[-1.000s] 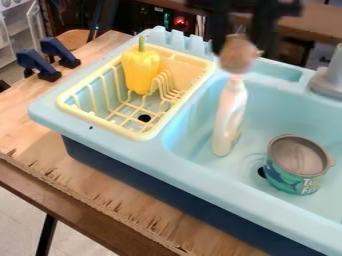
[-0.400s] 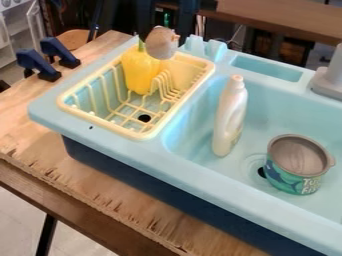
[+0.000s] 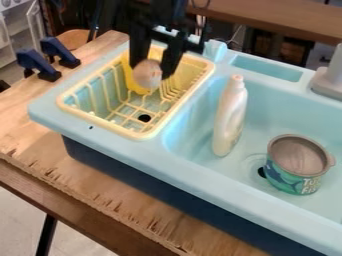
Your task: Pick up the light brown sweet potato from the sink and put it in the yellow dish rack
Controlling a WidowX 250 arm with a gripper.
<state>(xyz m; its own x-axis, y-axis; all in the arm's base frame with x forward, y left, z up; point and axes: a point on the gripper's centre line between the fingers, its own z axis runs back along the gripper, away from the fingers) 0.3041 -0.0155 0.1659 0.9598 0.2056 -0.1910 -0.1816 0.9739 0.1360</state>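
The black gripper [image 3: 154,67] hangs over the yellow dish rack [image 3: 110,125], its fingers closed around a round pale-brown object [image 3: 147,74]. That object sits low between the fingertips, in front of a yellow bell pepper [image 3: 127,76] that stands in the rack and is now largely hidden behind the gripper. Whether the round object touches the pepper or the rack, I cannot tell. To the right, a white bottle [image 3: 229,117] stands upright in the light-blue sink [image 3: 200,172]. A green can [image 3: 294,172] with an open top is in the basin, right of the bottle.
A grey faucet base [image 3: 328,80] rises at the sink's right rear. Two dark blue clamps [image 3: 37,64] grip the wooden table [image 3: 30,117] at the left. Light-blue upright prongs [image 3: 215,50] stand along the sink's back edge behind the rack.
Carrying the round object, the gripper has moved left from above the bottle to the rack, and then down in front of the pepper. Bottle and can have stayed put.
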